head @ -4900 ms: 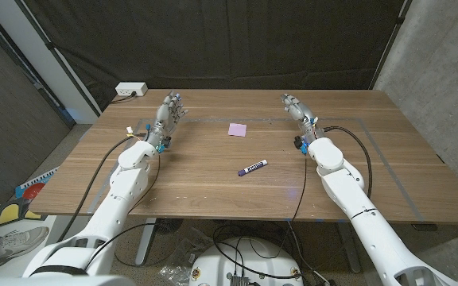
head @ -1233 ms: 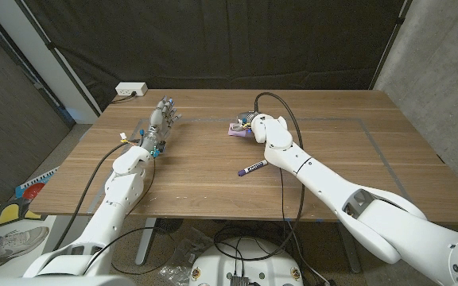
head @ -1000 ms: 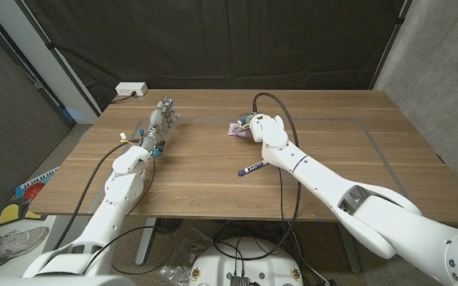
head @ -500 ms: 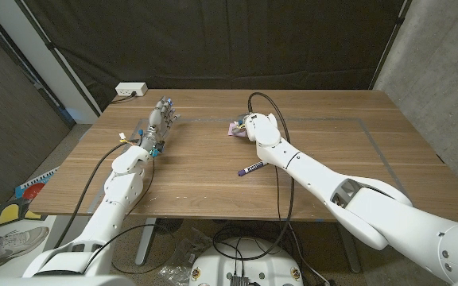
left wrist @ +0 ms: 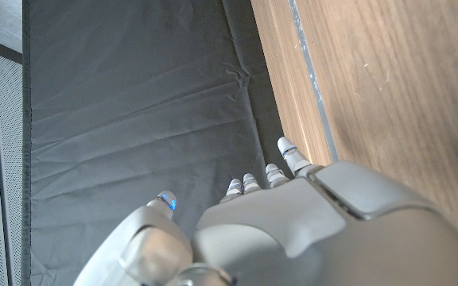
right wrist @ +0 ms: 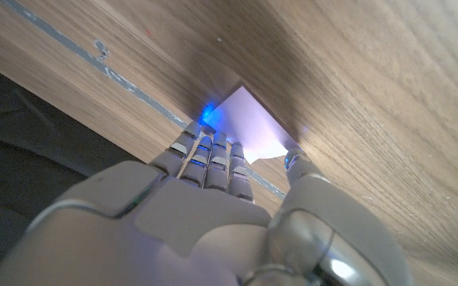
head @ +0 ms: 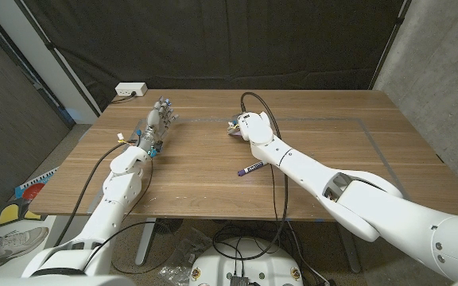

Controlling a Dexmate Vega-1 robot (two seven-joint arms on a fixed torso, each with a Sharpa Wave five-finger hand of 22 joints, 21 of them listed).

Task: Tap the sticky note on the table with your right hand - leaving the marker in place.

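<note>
Our right hand [head: 241, 127] is down on the sticky note [right wrist: 249, 127], which lies toward the far edge of the counter [head: 372, 167], about midway between its left and right edges. In the right wrist view the fingertips [right wrist: 207, 141] sit at the near border of the pale square, close together and held fairly straight; nothing is held in them. Whether they actually press the paper or hover just above it, we cannot tell.

The marker [head: 251, 168] lies nearer the front edge, directly beneath our right forearm, apart from the note. That is where we see the main risk: the arm reaches across it, and its cable [head: 279, 179] hangs close by, so a low withdrawal or a sag of the elbow could roll the marker off its spot.

A second risk is the note itself. If our fingertips drag sideways while pressing, the paper could slide or curl, or stick to a fingertip and lift with the hand.

Our left hand [head: 157, 119] waits near the counter's far left corner with fingers extended and a little apart, holding nothing, well clear of both things.
</note>
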